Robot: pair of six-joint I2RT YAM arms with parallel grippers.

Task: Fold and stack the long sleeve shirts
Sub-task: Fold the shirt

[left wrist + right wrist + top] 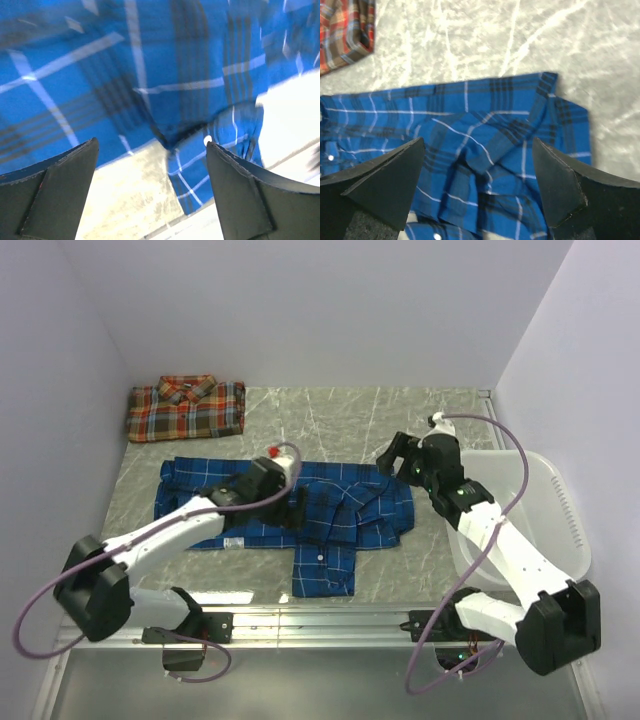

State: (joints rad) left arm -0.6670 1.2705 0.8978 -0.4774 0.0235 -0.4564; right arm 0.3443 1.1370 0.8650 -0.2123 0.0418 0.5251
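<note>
Pale lilac walls [300,310]; grey marbled tabletop [330,415]; metal rail [330,618] along near edge.

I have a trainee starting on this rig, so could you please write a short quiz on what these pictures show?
1. True or false: the red-orange shirt lies folded at the far left of the table.
2. The blue shirt is: A stacked on the red-orange shirt; B spread out mid-table, not fully folded; C hanging from a gripper.
3. Fill in: the left gripper and the right gripper both stand ____.
Key: 1 true; 2 B; 3 open.
</note>
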